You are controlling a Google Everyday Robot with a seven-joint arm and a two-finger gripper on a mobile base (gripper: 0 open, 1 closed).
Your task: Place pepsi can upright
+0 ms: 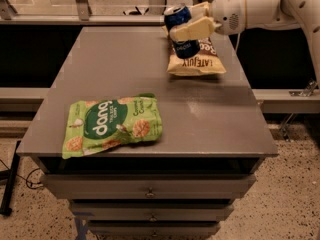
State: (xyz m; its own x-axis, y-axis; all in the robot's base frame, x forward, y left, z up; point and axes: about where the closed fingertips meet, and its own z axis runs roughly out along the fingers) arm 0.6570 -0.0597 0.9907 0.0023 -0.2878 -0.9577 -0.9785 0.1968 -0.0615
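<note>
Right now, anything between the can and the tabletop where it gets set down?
No. The hand grips the can tilted, above the far right of the table, and the brown bag appears to lie right behind it. Bare surface is just left of that bag; the green bag sits front left, out of the way.

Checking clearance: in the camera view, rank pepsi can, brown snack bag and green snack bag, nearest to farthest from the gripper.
1. pepsi can, clamped in the gripper, far right of the table.
2. brown snack bag, just behind the gripper, far right.
3. green snack bag, near left.
</note>
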